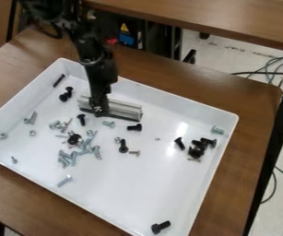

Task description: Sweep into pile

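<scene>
Toward the far side of the white tray (pixel 137 189), a metal bar (pixel 126 109) is held in the closed jaws of the gripper (pixel 99 111). Silver screws (pixel 73 156) are scattered mostly over the left half, with a few dark bolts (pixel 81 119) among them. At the right, more dark pieces (pixel 197 148) are bunched, and a black bolt (pixel 161 227) is seen near the near corner. The tray is supported by a brown table (pixel 248 103).
</scene>
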Tool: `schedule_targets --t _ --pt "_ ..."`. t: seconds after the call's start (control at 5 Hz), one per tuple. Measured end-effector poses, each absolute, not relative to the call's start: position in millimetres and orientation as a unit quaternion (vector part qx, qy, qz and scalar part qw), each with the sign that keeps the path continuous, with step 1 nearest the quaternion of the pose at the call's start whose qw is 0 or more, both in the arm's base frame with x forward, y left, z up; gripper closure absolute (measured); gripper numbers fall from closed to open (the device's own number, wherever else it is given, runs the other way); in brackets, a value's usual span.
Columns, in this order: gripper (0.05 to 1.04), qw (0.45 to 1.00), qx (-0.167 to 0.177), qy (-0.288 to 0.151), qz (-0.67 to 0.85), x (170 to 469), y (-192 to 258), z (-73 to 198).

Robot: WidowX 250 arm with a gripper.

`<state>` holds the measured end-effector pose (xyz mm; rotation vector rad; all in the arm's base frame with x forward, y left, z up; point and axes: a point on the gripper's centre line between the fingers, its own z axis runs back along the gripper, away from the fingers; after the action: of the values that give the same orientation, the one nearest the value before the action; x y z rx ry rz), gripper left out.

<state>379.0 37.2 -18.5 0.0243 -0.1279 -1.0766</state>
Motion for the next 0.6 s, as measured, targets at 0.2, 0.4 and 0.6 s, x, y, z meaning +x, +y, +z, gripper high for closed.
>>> schedule_targets --t 0.2,0.4,0.6 --pt "0.118 0.850 0.018 -0.051 -0.524 382.8 33.5 -27.3" --pt "0.416 0.846 0.022 -0.047 -0.530 383.4 32.3 -28.2" --pt "0.712 0.846 0.023 -0.043 -0.531 382.4 32.8 -30.0"
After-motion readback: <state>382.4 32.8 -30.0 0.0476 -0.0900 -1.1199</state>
